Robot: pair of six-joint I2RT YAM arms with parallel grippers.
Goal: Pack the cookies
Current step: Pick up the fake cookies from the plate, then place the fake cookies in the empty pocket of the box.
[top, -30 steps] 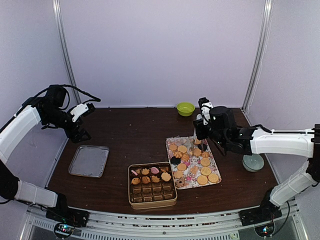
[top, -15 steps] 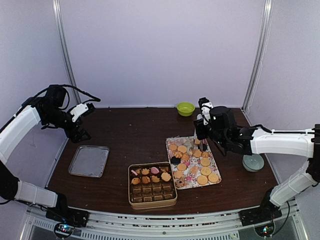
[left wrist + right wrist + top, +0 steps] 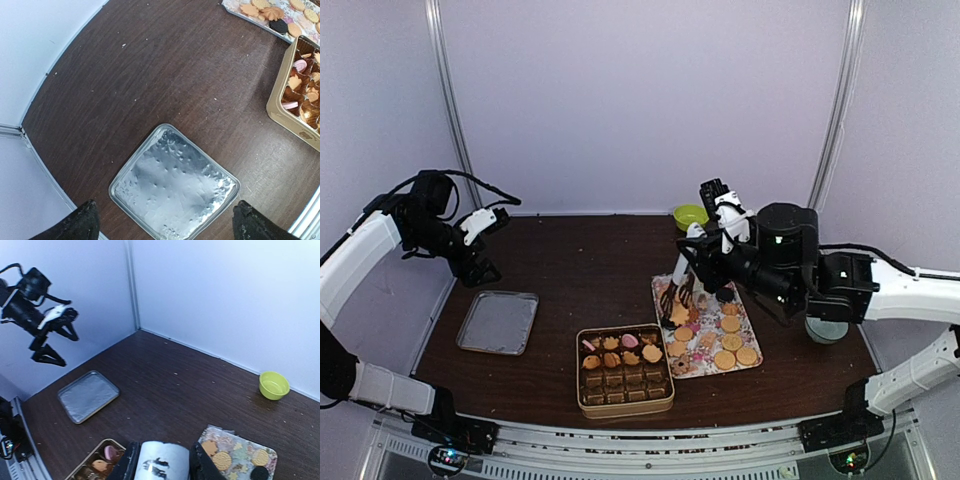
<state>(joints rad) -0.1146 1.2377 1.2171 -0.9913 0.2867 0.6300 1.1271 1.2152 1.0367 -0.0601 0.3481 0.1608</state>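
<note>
Right pincer [image 3: 680,295] hangs over the cookies [image 3: 730,340] toward the tabletop's [image 3: 590,270] right edge. I cannot tell its grip; a loose hold could drop 1 short of the tin [image 3: 625,407]. Left pincer [image 3: 167,222] is released.

Dark wooden table [image 3: 590,270], pale, perhaps lilac walls [image 3: 640,100].
</note>
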